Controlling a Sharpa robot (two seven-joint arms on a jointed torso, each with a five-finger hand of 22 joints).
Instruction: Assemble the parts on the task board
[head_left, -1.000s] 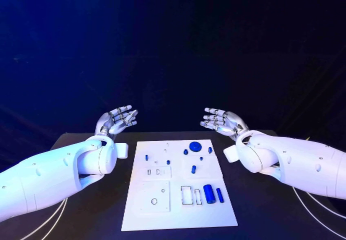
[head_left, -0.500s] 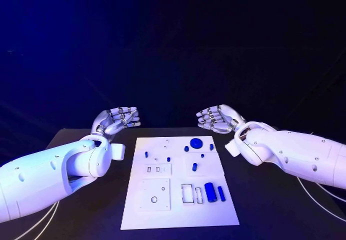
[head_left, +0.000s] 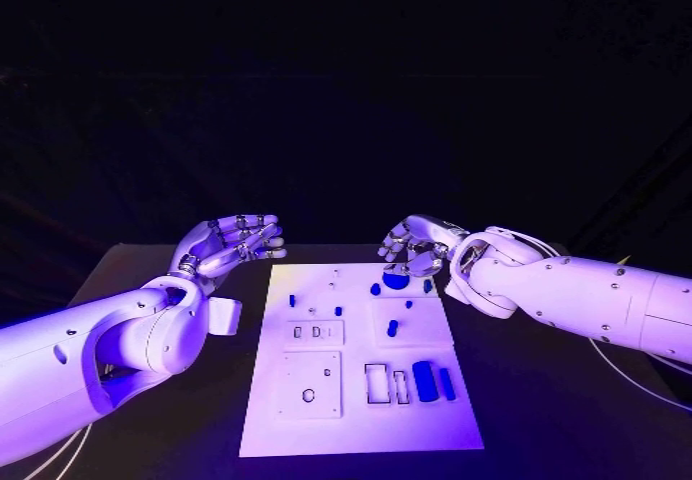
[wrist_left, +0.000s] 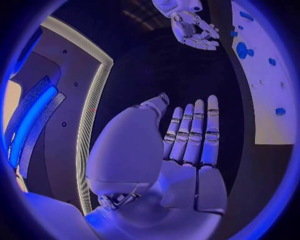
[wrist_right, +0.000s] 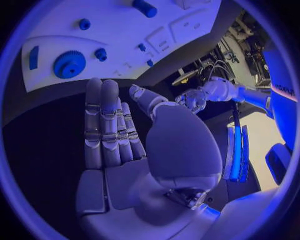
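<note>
A white task board (head_left: 361, 440) lies in the middle of a black table (head_left: 173, 400), with small blue parts on it. From above, the right hand (head_left: 411, 250) hovers over the board's far edge, fingers curled downward, just above a round blue gear (head_left: 395, 281). Whether it touches the gear cannot be told from there, but the right wrist view shows its fingers (wrist_right: 103, 125) straight, side by side, holding nothing, the gear (wrist_right: 69, 64) lying apart from them on the board. The left hand (head_left: 224, 245) hangs off the board's far left corner (over bare table), fingers bent and holding nothing; its wrist view shows them extended together. A larger blue cylinder (head_left: 426, 380) lies near the board's near right edge. Bare table runs along both long sides, and the room behind is dark.
</note>
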